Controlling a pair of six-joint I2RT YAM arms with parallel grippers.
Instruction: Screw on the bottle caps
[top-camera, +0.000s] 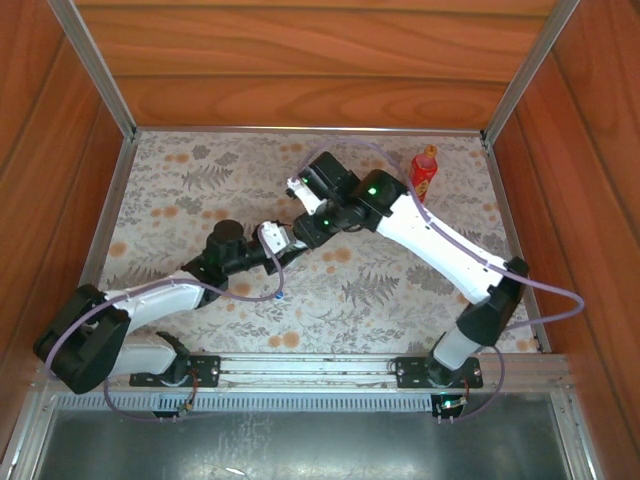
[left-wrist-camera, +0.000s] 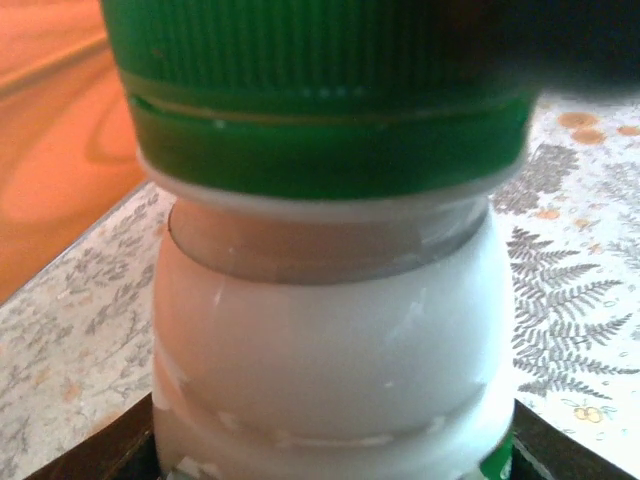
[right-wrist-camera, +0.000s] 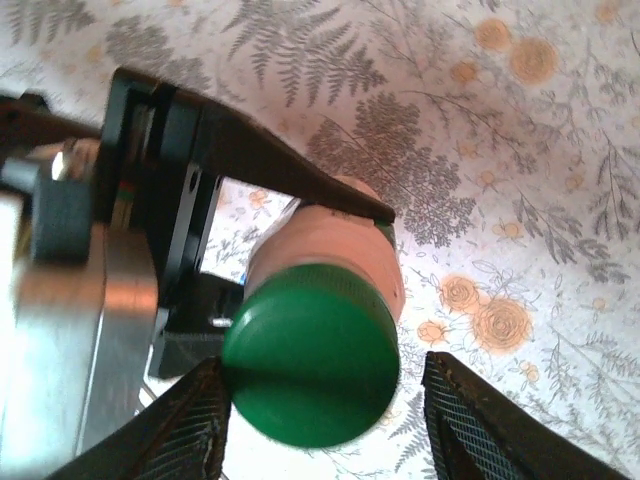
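My left gripper (top-camera: 280, 238) is shut on the white bottle (left-wrist-camera: 330, 350), holding it low on its body, and one dark finger (right-wrist-camera: 290, 170) crosses the bottle's side. A green cap (right-wrist-camera: 310, 365) sits on the bottle's neck. Just above the cap is my right gripper (right-wrist-camera: 320, 440), open around it. Its left pad (right-wrist-camera: 185, 425) lies at the cap's edge, and its right pad (right-wrist-camera: 490, 430) stands clear of it. At the back right a red bottle (top-camera: 424, 172) stands upright with an orange cap (top-camera: 430, 150) on it. On the mat near my left arm lies a small blue cap (top-camera: 279, 295).
The floral mat (top-camera: 200, 180) covers the table, with wooden walls behind and at both sides. A metal rail (top-camera: 320, 368) runs along the near edge. My two arms meet near the middle of the mat.
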